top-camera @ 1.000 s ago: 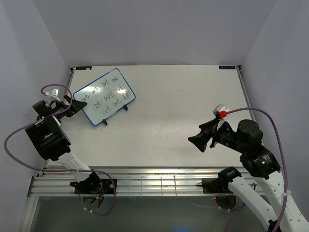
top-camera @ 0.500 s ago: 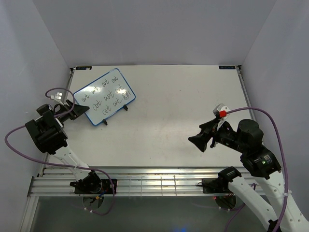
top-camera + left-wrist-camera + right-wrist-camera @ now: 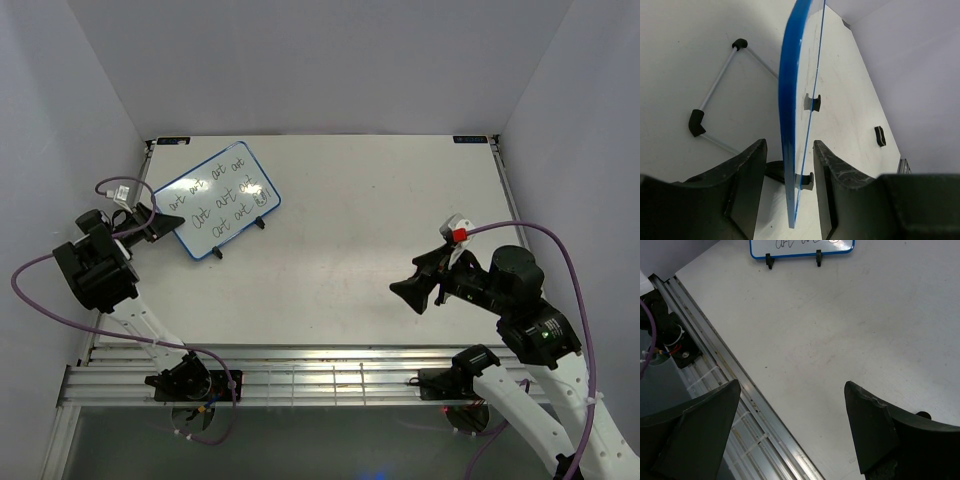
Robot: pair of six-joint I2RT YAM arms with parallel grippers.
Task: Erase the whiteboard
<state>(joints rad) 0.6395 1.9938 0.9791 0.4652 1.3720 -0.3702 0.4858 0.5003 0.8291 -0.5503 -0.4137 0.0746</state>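
L gripper point(image 3: 789, 146): fingers point(image 3: 747, 175) spread, you're straddling board point(image 3: 792, 75) end edge, not clamping yet. Board standing propped far-left on table point(image 3: 380, 200), long axis running straight out from fingers. R gripper point(image 3: 792, 390) hanging wide open, well apart; L arm nearer.

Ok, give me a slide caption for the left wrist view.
Left gripper open astride the blue-rimmed whiteboard edge, wire stand on the table beside it.

The flat white rectangular tabletop point(image 3: 380, 220) carries, at ten o'clock, a blue-rimmed, scribbled white whiteboard point(image 3: 217, 199) propped on a thin wire stand point(image 3: 694, 122) with black joints.
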